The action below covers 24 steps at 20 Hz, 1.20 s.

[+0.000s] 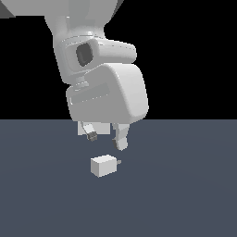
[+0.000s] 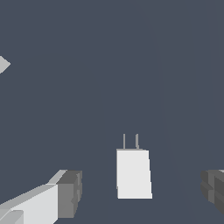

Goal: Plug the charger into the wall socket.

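The charger is a small off-white block lying on the dark floor, its short grey prongs pointing toward the exterior view's right. My gripper hangs open just above it, not touching it. In the wrist view the charger lies between the two grey fingertips, closer to one, with both prongs showing. The wall socket is mostly hidden behind the hand: only an off-white patch shows by one finger, and a pale corner at the wrist view's edge.
The flat dark blue-grey floor stretches around the charger. The arm's bulky white wrist and hand fill the upper middle of the exterior view against a black background.
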Available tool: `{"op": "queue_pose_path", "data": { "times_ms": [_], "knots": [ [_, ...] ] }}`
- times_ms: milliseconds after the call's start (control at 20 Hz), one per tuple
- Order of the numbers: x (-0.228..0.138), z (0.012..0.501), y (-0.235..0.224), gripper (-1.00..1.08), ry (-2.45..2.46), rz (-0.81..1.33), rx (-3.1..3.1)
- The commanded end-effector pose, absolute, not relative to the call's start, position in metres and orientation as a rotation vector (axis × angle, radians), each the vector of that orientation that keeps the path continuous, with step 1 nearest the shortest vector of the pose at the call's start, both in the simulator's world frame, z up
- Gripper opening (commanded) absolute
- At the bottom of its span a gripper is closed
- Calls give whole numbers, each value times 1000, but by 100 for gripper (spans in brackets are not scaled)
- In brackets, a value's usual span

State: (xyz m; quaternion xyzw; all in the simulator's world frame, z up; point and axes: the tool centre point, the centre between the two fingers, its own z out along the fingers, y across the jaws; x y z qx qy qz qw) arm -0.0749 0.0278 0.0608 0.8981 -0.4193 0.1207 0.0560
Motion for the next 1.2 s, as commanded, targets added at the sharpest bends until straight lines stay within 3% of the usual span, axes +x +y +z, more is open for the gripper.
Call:
{"op": "queue_pose_path", "data": {
  "times_ms": [0, 750, 800, 1150],
  "knots": [
    [-75, 56, 28, 100, -1273, 365, 2724],
    [-76, 12, 28, 100, -1280, 364, 2721],
    [-76, 12, 28, -100, -1280, 364, 2721],
    [-76, 12, 28, -100, -1280, 364, 2721]
  ]
}}
